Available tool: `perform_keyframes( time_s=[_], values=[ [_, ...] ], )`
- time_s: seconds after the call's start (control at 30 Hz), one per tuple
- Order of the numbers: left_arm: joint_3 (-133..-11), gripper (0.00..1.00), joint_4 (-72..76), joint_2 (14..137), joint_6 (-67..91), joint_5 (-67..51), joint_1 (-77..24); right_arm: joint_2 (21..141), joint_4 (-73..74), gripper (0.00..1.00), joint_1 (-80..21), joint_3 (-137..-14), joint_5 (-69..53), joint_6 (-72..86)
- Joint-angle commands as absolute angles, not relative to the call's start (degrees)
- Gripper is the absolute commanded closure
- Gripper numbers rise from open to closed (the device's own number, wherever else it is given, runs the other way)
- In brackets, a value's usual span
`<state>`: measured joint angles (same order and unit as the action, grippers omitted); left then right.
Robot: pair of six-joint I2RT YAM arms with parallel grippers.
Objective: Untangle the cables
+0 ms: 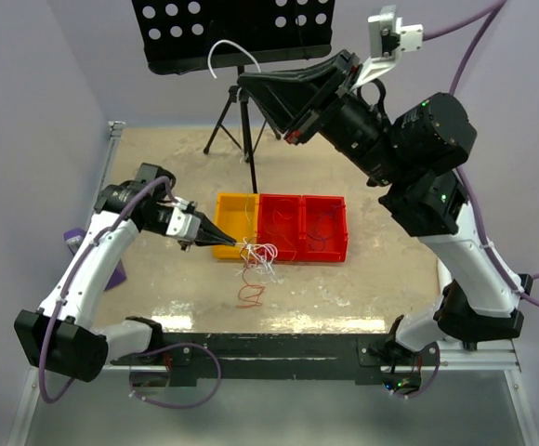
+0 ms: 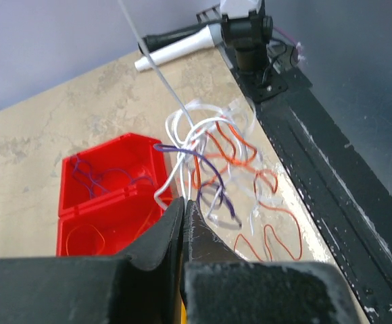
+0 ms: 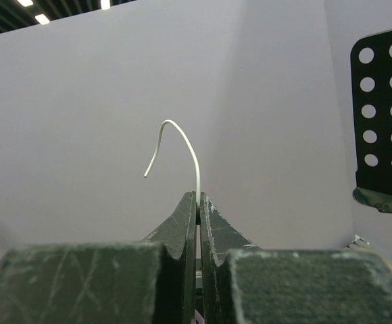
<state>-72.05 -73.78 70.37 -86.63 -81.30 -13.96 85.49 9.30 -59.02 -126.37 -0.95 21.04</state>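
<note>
The cables (image 1: 258, 255) are a tangle of white, orange and purple wires held up in the air at my left gripper's tips, over the table in front of the bins; they also show in the left wrist view (image 2: 209, 152). My left gripper (image 1: 239, 246) is shut on white strands at the tangle's edge (image 2: 184, 201). My right gripper (image 1: 243, 80) is raised high over the back of the table and is shut on one white wire (image 3: 182, 138). That wire (image 1: 251, 158) runs taut down to the tangle. Its free end curls above the jaws.
A yellow bin (image 1: 228, 240) and two red bins (image 1: 330, 253) stand side by side behind the tangle; the red ones hold loose wires (image 2: 101, 177). An orange wire (image 1: 251, 295) lies nearer the front edge. A black perforated music stand (image 1: 232, 28) on a tripod stands at the back.
</note>
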Motion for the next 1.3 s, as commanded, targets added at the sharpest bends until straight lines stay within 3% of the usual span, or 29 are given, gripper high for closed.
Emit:
perform_keyframes(
  time_s=[0.0,0.73,1.0,1.17,1.23,1.27],
  values=[
    [-64.4,1.00,-64.7,66.7,-82.6,-75.8,-14.1,82.9,10.4,1.00,-59.0,-133.2,1.1,18.5],
    [-36.3,1.00,-41.7,57.9,-78.8,-36.9,-14.1,77.6,15.1,1.00,-58.9,-142.0,11.8,10.7],
    [-30.7,1.00,-39.7,56.1,-82.9,-29.7,-14.2,75.1,15.0,1.00,-58.9,-140.9,16.3,8.2],
    [-32.9,1.00,-40.9,56.3,-80.1,-32.2,-14.2,74.8,14.7,1.00,-58.9,-139.6,15.1,9.0],
    [-35.9,0.94,-41.7,56.4,-77.2,-34.9,-14.1,75.0,14.7,1.00,-58.9,-138.3,14.2,10.0],
    [-37.6,0.82,-42.6,56.7,-75.9,-36.5,-14.1,75.0,14.2,1.00,-58.9,-137.2,13.6,10.5]
  ],
)
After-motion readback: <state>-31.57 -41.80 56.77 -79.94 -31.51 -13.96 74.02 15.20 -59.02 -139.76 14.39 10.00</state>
